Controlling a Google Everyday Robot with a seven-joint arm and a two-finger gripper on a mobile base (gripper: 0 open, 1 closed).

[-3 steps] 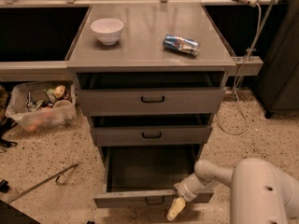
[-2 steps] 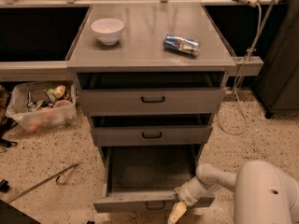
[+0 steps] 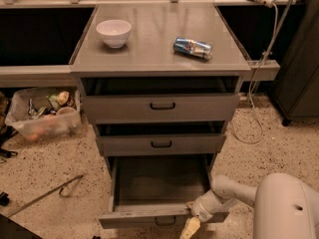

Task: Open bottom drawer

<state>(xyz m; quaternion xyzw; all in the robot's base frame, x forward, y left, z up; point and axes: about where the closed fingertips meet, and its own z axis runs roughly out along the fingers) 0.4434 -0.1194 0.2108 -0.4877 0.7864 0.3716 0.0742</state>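
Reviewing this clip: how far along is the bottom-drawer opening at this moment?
Done: the bottom drawer stands pulled well out, its bare inside floor open to view. In hand: the gripper sits low at the right part of the drawer's front, close against it. Left: probably little, perhaps a last short pull, then backing the arm away from the drawer.

We note the gripper (image 3: 191, 227) at the right end of the bottom drawer (image 3: 144, 216) front, its tip cut by the lower edge; the arm (image 3: 225, 192) hides that corner of the front; the handle (image 3: 164, 221) is fully in view; the clear bin (image 3: 70, 122) holds a jumble we cannot name; the can (image 3: 193, 47) label is unreadable.
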